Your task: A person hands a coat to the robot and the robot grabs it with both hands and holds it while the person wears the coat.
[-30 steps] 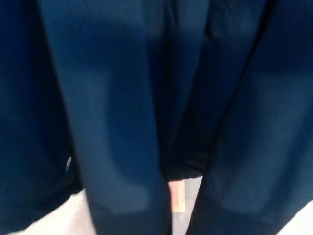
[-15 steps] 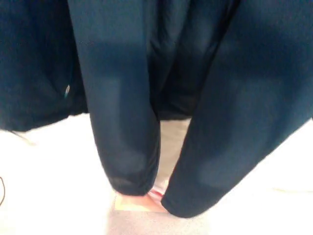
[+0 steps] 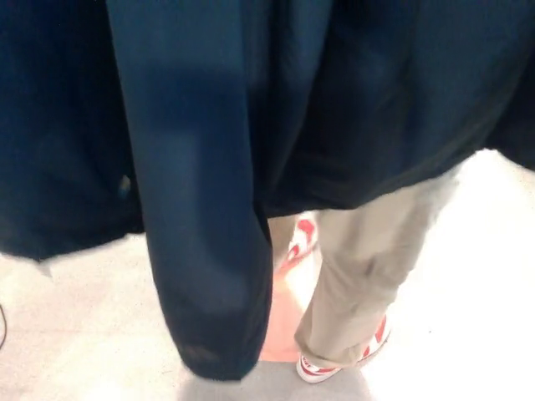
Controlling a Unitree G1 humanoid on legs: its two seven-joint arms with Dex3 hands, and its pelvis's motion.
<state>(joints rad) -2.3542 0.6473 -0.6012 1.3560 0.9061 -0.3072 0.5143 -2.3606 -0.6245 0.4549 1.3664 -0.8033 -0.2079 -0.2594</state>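
- A dark navy coat (image 3: pixel 192 125) fills most of the head view, hanging close to the camera and covering the whole upper part of the picture from edge to edge.
- One sleeve (image 3: pixel 205 276) of the coat hangs straight down left of centre; its cuff ends near the bottom edge, above the floor.
- The coat's lower hem runs across the picture: lower on the left, where it ends in a soft blurred edge, and higher on the right, where it curves up toward the right edge.
- A small pale mark shows on the fabric at the left, beside the sleeve; it is too blurred to tell what it is.
- Neither robot hand shows anywhere in the picture, so how they stand, open or gripping the coat, cannot be told.
- Below the hem, right of the sleeve, a person's leg (image 3: pixel 372 267) in beige trousers comes down at a slant toward the bottom centre.
- That leg ends in a red and white shoe (image 3: pixel 338 361) on the floor, near the bottom edge.
- A second red and white shoe (image 3: pixel 301 240) shows farther back, just under the hem and beside the sleeve.
- The floor (image 3: pixel 476 309) is pale, almost white, and bright on the right; a pinkish patch (image 3: pixel 284 322) lies between the two shoes.
- No containers are visible.
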